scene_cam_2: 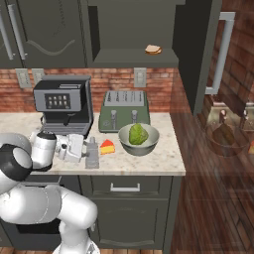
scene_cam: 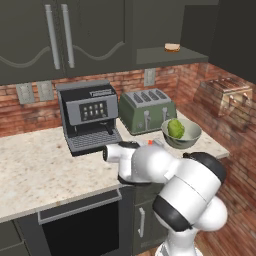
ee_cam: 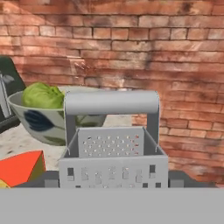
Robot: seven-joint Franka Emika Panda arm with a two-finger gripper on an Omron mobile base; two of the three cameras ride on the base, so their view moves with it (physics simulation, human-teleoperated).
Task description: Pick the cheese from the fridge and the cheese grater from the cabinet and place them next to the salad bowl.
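The grey metal cheese grater (ee_cam: 113, 148) stands upright on the counter (scene_cam_2: 149, 166), handle on top. My gripper (ee_cam: 113, 181) reaches in level from the left, and its dark fingertips (ee_cam: 49, 179) press against the grater's two sides. From the right base view the grater (scene_cam_2: 92, 155) is at the tip of my gripper (scene_cam_2: 86, 150). Just right of it lies the orange-yellow cheese (scene_cam_2: 107, 147) with its red side, also seen at the hand view's lower left (ee_cam: 19, 168). Beyond the cheese sits the salad bowl (scene_cam_2: 149, 144) with its green lettuce ball (scene_cam_2: 138, 134). The bowl (scene_cam: 192, 137) stands in front of the toaster.
A green four-slot toaster (scene_cam_2: 124, 111) and a dark coffee machine (scene_cam_2: 63, 106) stand at the back of the counter against the brick wall. The cabinet (scene_cam: 60, 35) hangs above with doors closed. A bread piece (scene_cam_2: 153, 49) lies on an open shelf. The dark fridge (scene_cam_2: 196, 59) rises at the right.
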